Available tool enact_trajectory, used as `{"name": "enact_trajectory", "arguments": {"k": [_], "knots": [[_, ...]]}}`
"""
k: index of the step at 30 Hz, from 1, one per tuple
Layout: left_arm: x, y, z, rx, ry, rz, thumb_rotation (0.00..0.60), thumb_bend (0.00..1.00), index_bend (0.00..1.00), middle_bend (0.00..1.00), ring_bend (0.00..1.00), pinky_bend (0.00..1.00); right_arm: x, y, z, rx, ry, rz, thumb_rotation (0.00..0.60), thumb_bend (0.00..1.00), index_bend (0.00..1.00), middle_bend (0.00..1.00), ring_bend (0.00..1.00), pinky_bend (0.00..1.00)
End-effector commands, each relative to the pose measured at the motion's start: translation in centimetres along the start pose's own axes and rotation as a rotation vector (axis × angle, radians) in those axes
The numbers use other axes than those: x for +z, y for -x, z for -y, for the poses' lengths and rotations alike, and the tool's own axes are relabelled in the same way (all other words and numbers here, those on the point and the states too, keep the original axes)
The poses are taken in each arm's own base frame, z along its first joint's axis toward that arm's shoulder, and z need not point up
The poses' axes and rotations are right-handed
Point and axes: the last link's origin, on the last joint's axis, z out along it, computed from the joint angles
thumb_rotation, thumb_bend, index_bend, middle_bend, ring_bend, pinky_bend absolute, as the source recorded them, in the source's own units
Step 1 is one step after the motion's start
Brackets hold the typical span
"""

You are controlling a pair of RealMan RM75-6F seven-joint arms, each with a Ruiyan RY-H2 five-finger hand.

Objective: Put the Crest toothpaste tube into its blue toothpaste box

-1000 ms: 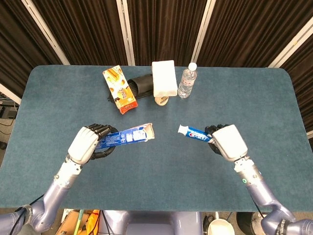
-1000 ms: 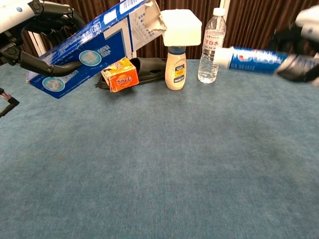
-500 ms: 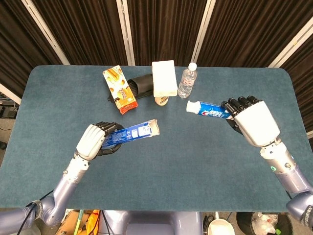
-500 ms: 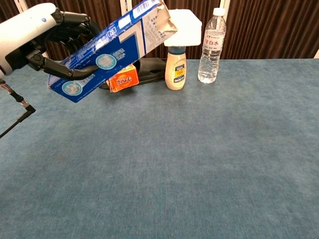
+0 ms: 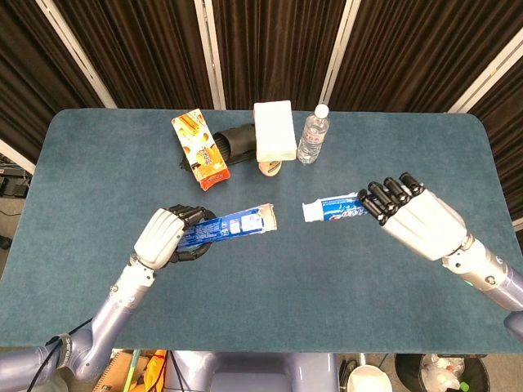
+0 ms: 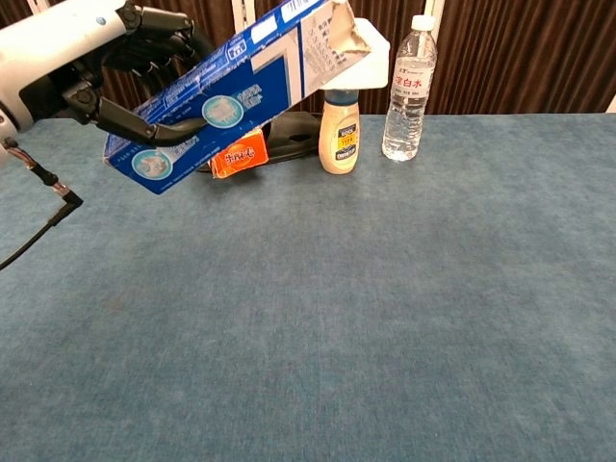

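Observation:
My left hand [image 5: 169, 235] [image 6: 91, 58] grips the blue toothpaste box [image 5: 231, 224] [image 6: 226, 91] above the table, its torn open end pointing right and up. My right hand [image 5: 413, 216] holds the Crest toothpaste tube [image 5: 331, 209] by its tail, white cap end pointing left toward the box mouth. A short gap separates the cap from the box opening. The right hand and the tube do not show in the chest view.
At the table's back stand an orange carton [image 5: 198, 149] [image 6: 237, 154], a black slipper [image 5: 233, 143], a cream bottle with a dark blue cap [image 6: 339, 125] [image 5: 274, 131] and a water bottle [image 5: 312, 135] [image 6: 407, 87]. Blue-green cloth covers the table [image 5: 270, 286].
My left hand carried the box rightward. My right hand rose and turned.

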Motion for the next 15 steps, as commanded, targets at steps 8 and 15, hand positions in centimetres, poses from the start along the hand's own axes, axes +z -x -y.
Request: {"name": "enact_trajectory", "arguments": {"k": [8, 15], "knots": [[0.5, -0.3, -0.9, -0.006, -0.003, 0.017, 0.6, 0.46, 0.4, 0.52, 0.5, 0.51, -0.1, 1.0, 0.9, -0.014, -0.031, 0.027, 0.6, 0.43, 0.85, 0.76, 0.67, 0.74], [0.9, -0.1, -1.3, 0.002, -0.003, 0.034, 0.6, 0.46, 0.4, 0.52, 0.5, 0.51, 0.1, 1.2, 1.2, -0.009, -0.025, 0.028, 0.6, 0.43, 0.85, 0.76, 0.67, 0.74]]}}
